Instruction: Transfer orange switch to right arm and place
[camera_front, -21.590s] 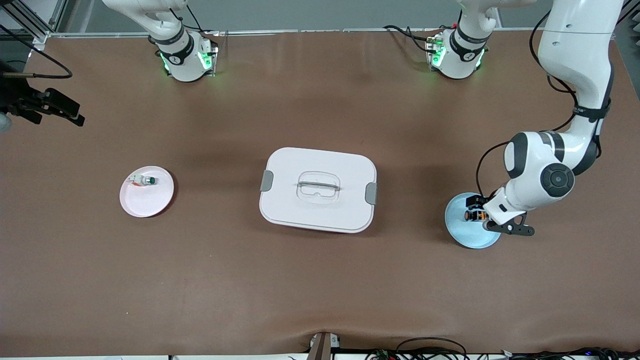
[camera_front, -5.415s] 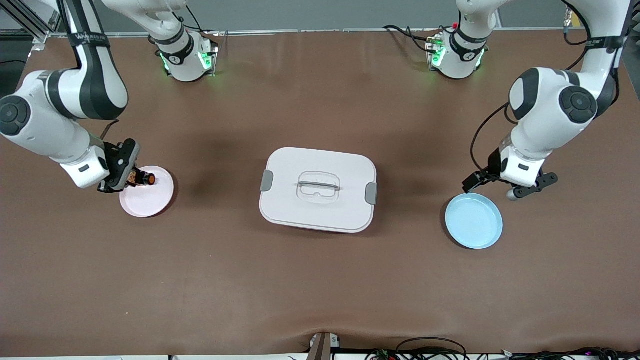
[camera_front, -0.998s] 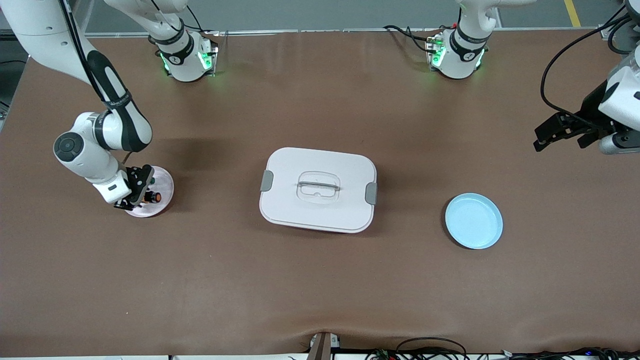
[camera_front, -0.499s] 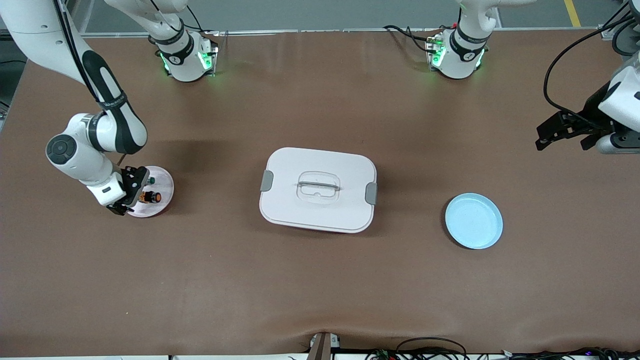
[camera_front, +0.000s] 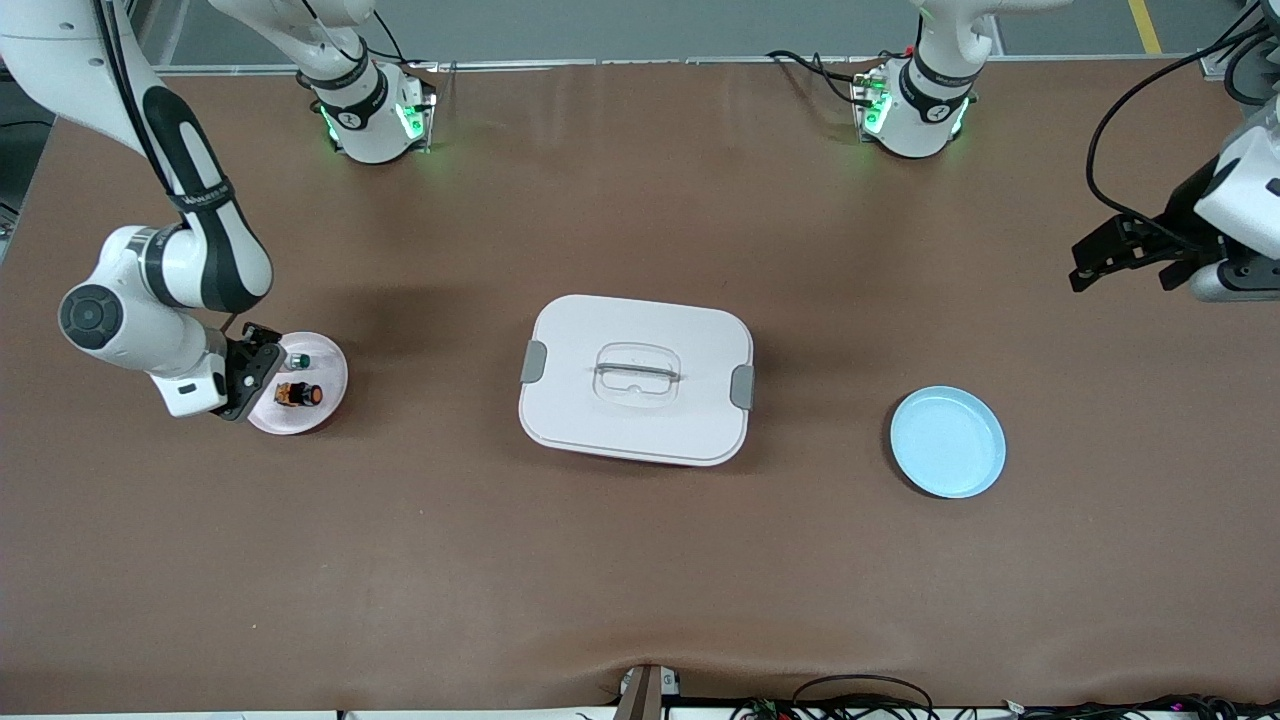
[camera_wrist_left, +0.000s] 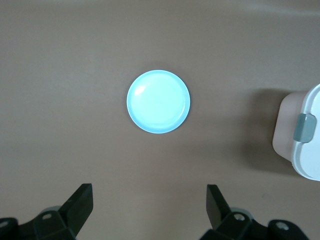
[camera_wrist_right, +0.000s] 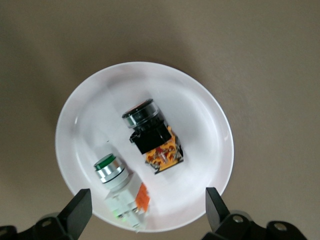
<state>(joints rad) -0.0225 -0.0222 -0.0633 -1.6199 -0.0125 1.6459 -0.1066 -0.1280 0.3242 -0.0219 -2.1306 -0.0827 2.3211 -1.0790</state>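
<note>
The brown table shows wide bare stretches along the edge nearest the front camera and between the arm bases and the white lidded box at its middle. The box sits well apart from both plates. The blue plate lies toward the left arm's end of the table with bare cloth all round it; the pink plate lies toward the right arm's end.

The left gripper hangs over bare table close to the table's end at the left arm's side, and much of that arm is cut off by the frame edge. Its fingers are spread wide with nothing between them. In the left wrist view only the finger ends show, and the box is cropped to one corner with its grey clasp.

The right gripper sits over the rim of the pink plate, at the edge toward the right arm's end, and hides part of that rim in the front view. Its fingers stand wide apart, holding nothing.

The orange switch lies on its side in the pink plate, free of the gripper and just beside it. The white switch with a green cap lies next to it in the same plate, farther from the front camera. In the right wrist view the orange switch shows its black body and orange markings; its cap looks dark from this angle.
</note>
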